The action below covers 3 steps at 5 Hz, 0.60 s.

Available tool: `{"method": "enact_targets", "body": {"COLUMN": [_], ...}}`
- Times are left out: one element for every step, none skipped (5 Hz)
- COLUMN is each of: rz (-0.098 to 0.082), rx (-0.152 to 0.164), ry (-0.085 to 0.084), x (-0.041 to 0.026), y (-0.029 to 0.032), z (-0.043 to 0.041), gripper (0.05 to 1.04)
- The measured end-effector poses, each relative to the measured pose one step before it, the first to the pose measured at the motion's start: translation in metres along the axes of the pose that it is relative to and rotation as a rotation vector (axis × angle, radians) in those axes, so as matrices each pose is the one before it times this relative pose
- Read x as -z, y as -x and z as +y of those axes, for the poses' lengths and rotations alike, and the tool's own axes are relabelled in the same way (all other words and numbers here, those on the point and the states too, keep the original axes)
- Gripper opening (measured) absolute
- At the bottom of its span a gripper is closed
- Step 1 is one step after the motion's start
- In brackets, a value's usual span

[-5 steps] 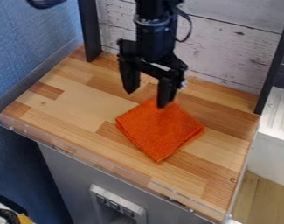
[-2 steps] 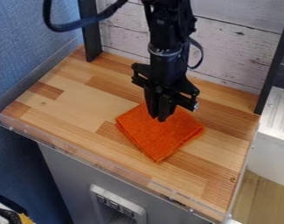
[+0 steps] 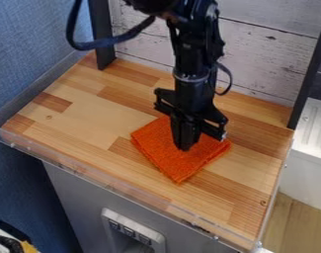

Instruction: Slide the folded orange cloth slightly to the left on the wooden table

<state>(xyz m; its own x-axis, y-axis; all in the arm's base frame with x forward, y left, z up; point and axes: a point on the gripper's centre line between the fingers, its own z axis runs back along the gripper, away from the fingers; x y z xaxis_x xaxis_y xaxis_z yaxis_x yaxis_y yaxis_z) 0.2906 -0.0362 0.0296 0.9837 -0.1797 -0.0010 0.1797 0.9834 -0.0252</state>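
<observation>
Under my matt black gripper (image 3: 183, 147) is a folded cloth (image 3: 169, 160), its surface fuzzy and rough. The counter (image 3: 90, 116) is of smooth wood. The back wall (image 3: 271, 59) looks like rough planks with worn paint.

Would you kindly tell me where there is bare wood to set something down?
The broad patch of wooden surface between the orange cloth and the blue wall is bare, as is the wood between the cloth and the clear front rim. It is crowded at the cloth, where the end effector is.
</observation>
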Motion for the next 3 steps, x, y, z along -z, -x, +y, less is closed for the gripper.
{"method": "enact_targets", "body": {"rz": [0.0294, -0.0021, -0.0115], "rx": [0.0064, 0.0012, -0.0186], "ry": [-0.0018, -0.0107, -0.0109], "x": [0.01553, 0.00324, 0.00047], "y": [-0.00029, -0.00637, -0.00304], "z": [0.00104, 0.00317, 0.00987], "gripper": [0.059, 0.059, 0.059]}}
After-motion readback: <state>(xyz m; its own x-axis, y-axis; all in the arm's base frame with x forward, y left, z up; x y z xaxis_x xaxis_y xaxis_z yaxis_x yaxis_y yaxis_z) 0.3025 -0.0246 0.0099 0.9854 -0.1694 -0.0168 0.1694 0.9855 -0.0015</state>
